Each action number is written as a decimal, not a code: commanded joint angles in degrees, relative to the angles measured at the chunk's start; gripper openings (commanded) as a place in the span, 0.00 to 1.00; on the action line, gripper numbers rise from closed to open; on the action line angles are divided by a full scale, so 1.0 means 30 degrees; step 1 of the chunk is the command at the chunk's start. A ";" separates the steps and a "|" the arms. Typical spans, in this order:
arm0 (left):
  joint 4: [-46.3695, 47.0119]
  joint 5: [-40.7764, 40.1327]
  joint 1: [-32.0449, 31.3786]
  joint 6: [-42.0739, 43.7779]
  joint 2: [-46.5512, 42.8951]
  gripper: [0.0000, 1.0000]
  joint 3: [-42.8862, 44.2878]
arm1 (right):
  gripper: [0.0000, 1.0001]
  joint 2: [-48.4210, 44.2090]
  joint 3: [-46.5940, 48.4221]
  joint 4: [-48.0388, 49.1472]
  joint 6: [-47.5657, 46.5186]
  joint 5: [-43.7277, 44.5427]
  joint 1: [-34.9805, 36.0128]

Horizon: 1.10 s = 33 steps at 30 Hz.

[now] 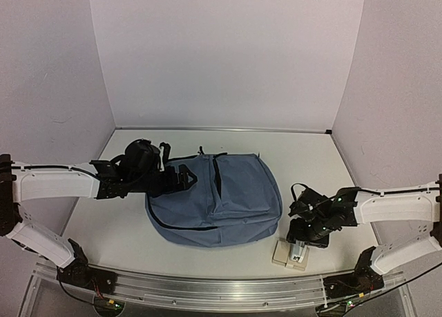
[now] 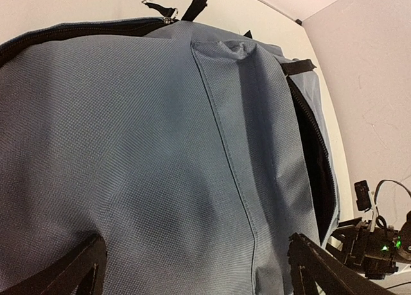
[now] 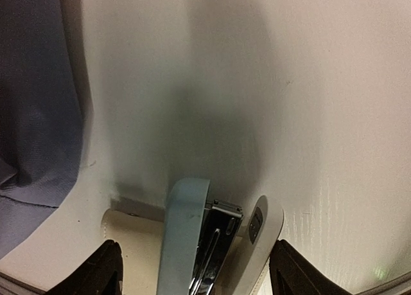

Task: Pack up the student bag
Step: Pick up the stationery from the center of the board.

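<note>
The student bag (image 1: pixel 214 199) is a slate-blue backpack lying flat in the middle of the table. In the left wrist view the student bag (image 2: pixel 160 147) fills the picture, and a front zip pocket (image 2: pixel 316 160) gapes dark on the right. My left gripper (image 1: pixel 181 177) hovers at the bag's left edge. Its jaws stand open over the fabric, and the left gripper (image 2: pixel 196 269) holds nothing. My right gripper (image 1: pixel 305 235) is low over a pale blue and white stapler (image 3: pixel 209 237). The right gripper (image 3: pixel 202 276) is open, one finger on each side of the stapler.
The stapler (image 1: pixel 297 256) lies on a flat cream pad (image 3: pixel 131 247) near the front right of the table, just right of the bag. Dark straps (image 1: pixel 166 151) stick out at the bag's far left. White walls close in the table on three sides.
</note>
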 commanded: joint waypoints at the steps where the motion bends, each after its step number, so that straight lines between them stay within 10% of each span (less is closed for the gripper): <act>1: -0.0455 0.0128 0.0091 0.0378 -0.0130 0.99 0.0408 | 0.73 0.0853 -0.0159 0.0679 0.0108 0.0267 0.0065; 14: -0.0096 0.1206 0.0088 0.1340 -0.1192 0.99 0.0556 | 0.02 -0.0800 0.0616 0.0690 0.0380 0.0743 0.0063; 23: 0.4359 0.7080 -0.0033 0.2931 -0.1928 0.96 0.0874 | 0.00 -0.5936 0.4919 0.4900 -0.3046 0.0732 0.0080; 33: 1.0826 1.3312 -0.1614 0.1891 0.0166 0.97 0.2333 | 0.00 -0.3161 0.6878 1.7046 -0.5544 -0.3323 0.0145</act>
